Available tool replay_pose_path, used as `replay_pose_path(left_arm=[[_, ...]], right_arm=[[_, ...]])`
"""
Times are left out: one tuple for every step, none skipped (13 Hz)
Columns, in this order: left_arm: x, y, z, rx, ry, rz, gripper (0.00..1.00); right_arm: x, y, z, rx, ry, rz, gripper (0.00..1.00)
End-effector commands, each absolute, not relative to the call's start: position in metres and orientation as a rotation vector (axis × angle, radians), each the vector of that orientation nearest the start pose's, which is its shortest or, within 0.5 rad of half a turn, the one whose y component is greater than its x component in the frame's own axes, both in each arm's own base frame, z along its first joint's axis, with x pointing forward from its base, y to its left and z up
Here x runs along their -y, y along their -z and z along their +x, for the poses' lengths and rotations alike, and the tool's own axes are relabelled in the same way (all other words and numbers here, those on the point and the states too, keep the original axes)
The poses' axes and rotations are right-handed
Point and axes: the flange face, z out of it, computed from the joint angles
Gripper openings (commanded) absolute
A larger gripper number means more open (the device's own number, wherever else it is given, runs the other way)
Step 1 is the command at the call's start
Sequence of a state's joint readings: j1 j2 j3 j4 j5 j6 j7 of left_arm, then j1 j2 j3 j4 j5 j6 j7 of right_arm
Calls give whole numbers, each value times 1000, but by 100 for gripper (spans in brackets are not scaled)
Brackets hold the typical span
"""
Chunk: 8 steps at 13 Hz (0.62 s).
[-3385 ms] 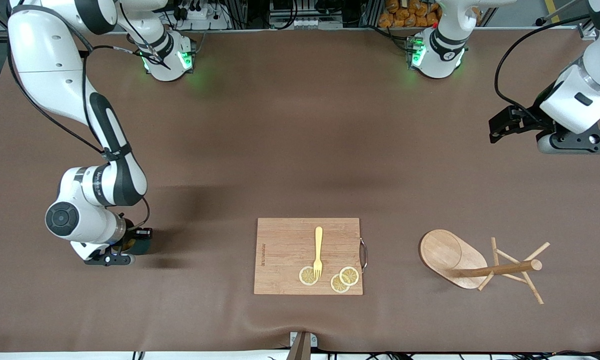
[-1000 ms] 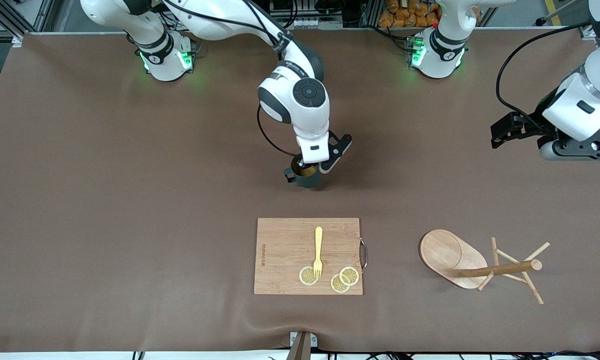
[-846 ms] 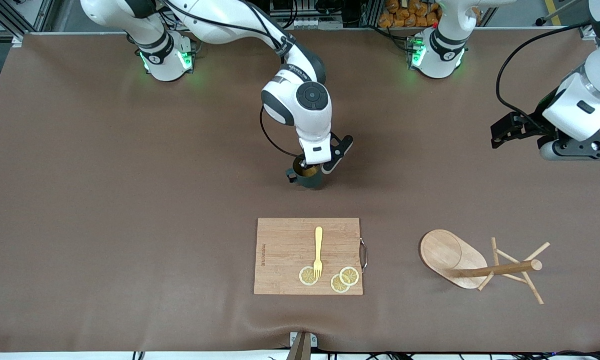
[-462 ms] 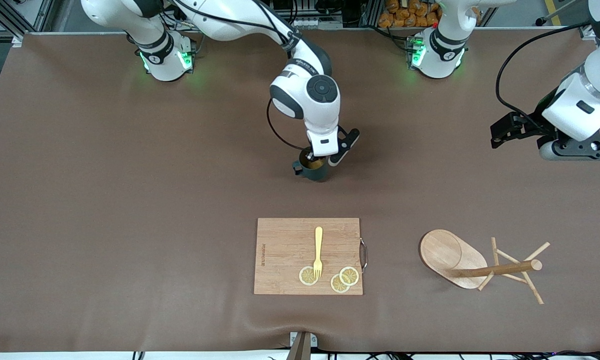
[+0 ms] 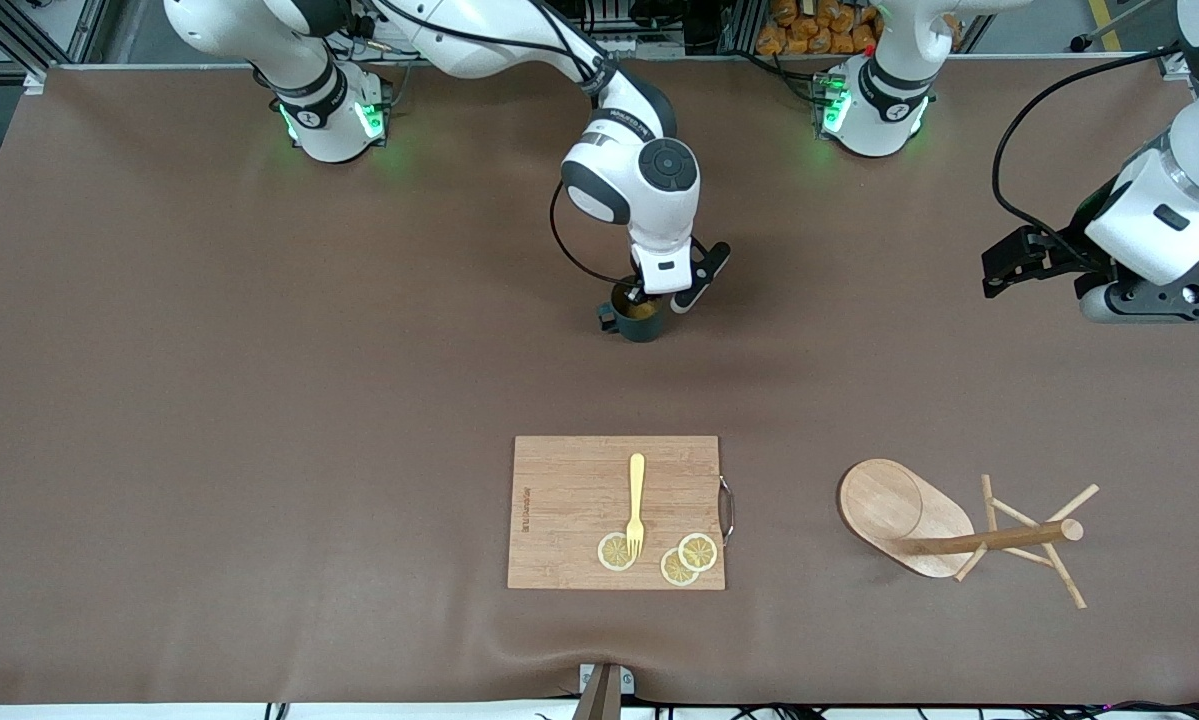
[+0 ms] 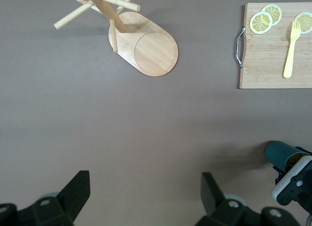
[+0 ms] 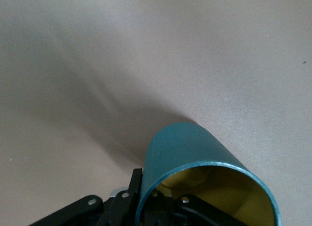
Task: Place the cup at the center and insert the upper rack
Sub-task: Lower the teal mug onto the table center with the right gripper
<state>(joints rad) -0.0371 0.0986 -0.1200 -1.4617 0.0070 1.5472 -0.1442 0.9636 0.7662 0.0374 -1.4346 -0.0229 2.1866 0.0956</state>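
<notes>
A brown table fills the frame, and just above its middle the right gripper grips the cup by the rim, at or just above the table, so the centering looks nearly done but not let go. The rack stands upright at lower right, untouched. The left gripper, jaws spread and empty, waits at the right edge.

No text can be read with certainty. A dark printed line runs along one short edge of the cutting board, in the lower middle of the front view, too small to make out. A black band with pale lettering circles the right arm's wrist, in the upper middle of that view; its letters are likewise illegible.
</notes>
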Motion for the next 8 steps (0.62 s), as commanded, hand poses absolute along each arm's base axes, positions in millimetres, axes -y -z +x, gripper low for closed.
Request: replay_pose_path(left_arm=[[71, -619, 579, -6, -11, -3140, 100], [71, -619, 579, -1, -11, -3140, 100], [72, -616, 580, -1, -18, -3140, 100], [72, -619, 580, 6, -11, -3141, 100], [73, -619, 580, 16, -9, -3142, 100], [74, -619, 580, 16, -9, -3142, 100], [75, -619, 580, 18, -8, -3141, 100], [76, -618, 580, 16, -11, -3141, 100]], right_arm=[[-606, -237, 403, 1325, -7, -2875, 0], [-602, -236, 408, 1303, -8, -2887, 0], [-601, -236, 410, 1296, -8, -2890, 0], [-600, -236, 410, 1295, -7, -2892, 0], [-601, -236, 410, 1298, -6, -2891, 8], [-602, -237, 409, 1300, -4, -2889, 58], [-603, -237, 408, 1305, 0, -2888, 100], [-603, -238, 407, 1314, 6, -2888, 100]])
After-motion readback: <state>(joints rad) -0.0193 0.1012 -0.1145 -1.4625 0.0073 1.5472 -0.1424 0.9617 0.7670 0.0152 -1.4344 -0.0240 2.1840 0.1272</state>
